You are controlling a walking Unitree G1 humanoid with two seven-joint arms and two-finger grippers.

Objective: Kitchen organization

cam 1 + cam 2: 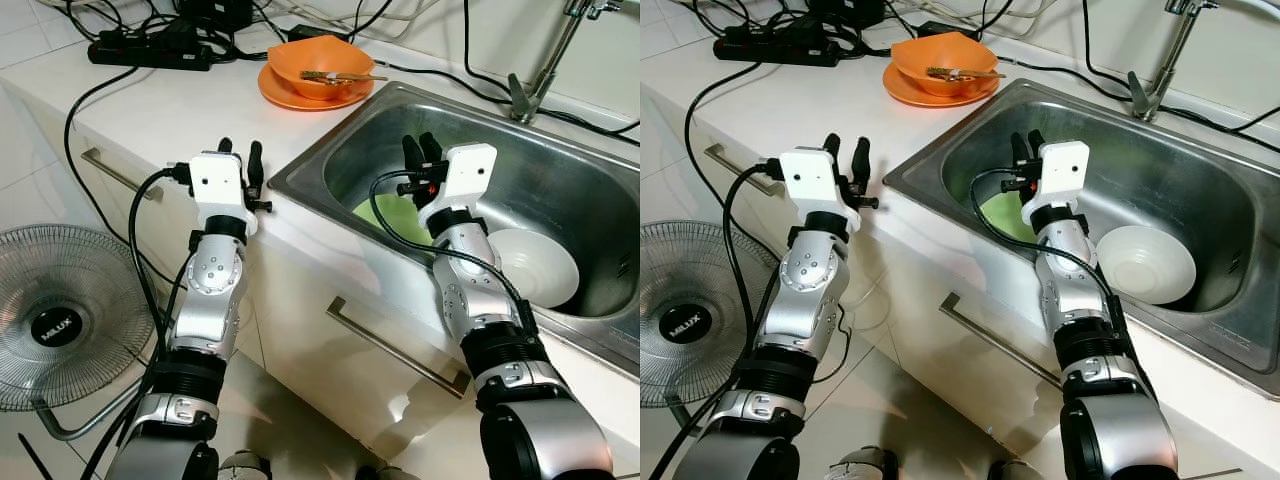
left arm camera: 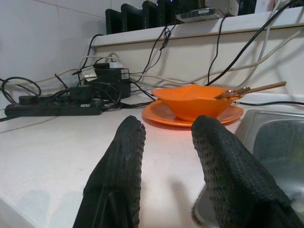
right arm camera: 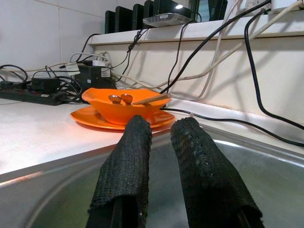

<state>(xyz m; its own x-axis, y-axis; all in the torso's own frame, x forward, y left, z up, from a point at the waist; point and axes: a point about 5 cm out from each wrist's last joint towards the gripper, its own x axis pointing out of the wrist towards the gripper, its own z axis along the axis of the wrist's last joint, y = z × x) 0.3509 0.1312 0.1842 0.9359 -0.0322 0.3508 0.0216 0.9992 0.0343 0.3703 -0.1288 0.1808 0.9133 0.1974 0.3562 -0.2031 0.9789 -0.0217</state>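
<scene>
Two dishes lie in the sink [image 1: 330, 150] for you to sort: a green plate [image 1: 395, 218] on the basin floor nearest the front wall, partly hidden behind your right arm, and a white bowl [image 1: 535, 265] just beside it toward the drain side, tipped against the basin. Your right gripper [image 1: 421, 152] hovers above the green plate with its fingers slightly parted and holding nothing; the left gripper [image 1: 240, 158] is over the counter [image 1: 180, 110] at the sink's front corner, fingers spread, also empty. Further back on the counter sit an orange bowl [image 1: 320, 68] on an orange plate [image 1: 290, 98], with utensils [image 1: 340, 76] resting loose inside the bowl. Judging from this, the plate lies flat on wet-looking steel, so a pinch at its rim could slip or scrape. If you reach back for the orange stack, tilting it would likely spill the utensils. Watch the power strip [image 1: 150, 50] and the cables [image 1: 420, 70] trailing along the sink's rear edge by the faucet [image 1: 545, 60]: a wide swing could snag one, and water near that strip is a real hazard.
</scene>
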